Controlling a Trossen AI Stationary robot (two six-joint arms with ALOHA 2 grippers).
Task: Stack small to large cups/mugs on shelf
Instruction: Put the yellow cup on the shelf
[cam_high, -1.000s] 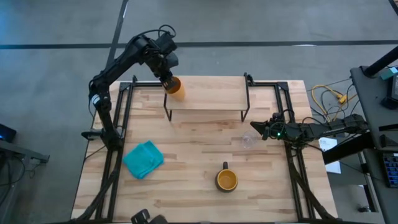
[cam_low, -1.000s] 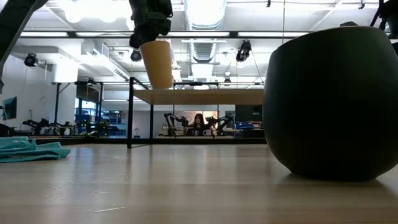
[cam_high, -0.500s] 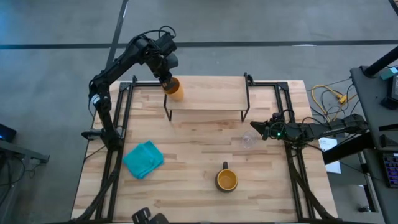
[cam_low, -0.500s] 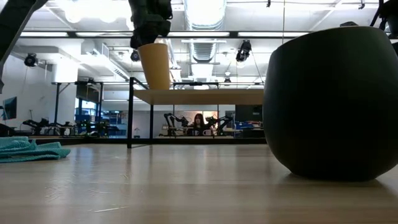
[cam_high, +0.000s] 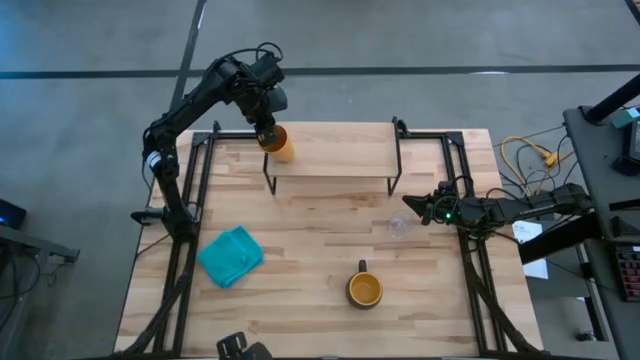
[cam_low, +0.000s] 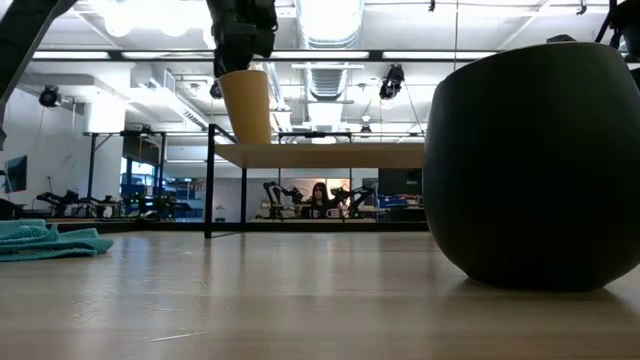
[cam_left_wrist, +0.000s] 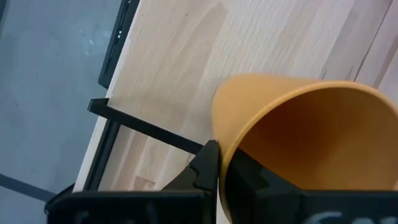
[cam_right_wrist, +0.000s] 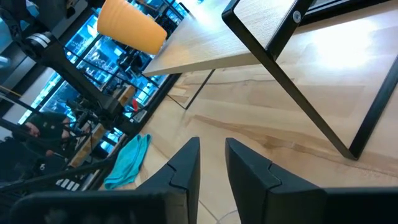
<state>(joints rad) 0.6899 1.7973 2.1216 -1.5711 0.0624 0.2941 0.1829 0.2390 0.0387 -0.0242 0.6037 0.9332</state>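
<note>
My left gripper (cam_high: 268, 130) holds the handleless yellow-orange cup (cam_high: 279, 144) over the left end of the shelf (cam_high: 340, 152), a light board on thin black legs. In the low view the cup (cam_low: 246, 105) stands nearly upright, its base level with the shelf top (cam_low: 330, 154). The dark mug (cam_high: 364, 289) with a yellow-orange inside stands on the table near the near edge. The small clear glass (cam_high: 399, 227) stands right of centre. My right gripper (cam_high: 410, 206) waits open at the table's right side, just right of the glass. My left gripper comes from above, pointing down, and pinches the cup's rim wall (cam_left_wrist: 219, 134), with one finger (cam_left_wrist: 207, 163) outside and the other (cam_left_wrist: 252, 177) inside the cup. The cup hangs mouth up, almost upright, below the fingers. Whether its base touches the shelf, I cannot tell.
A teal cloth (cam_high: 231, 255) lies crumpled on the table's left near part. The mug (cam_low: 535, 165) fills the right of the low view. Black frame rails run along the table's left and right edges. The shelf top right of the cup is bare.
My left gripper has shifted a little toward the table's left edge, still shut on the cup. The cup has tipped from a slight tilt to nearly upright, and its base has come down to the shelf top's level.
</note>
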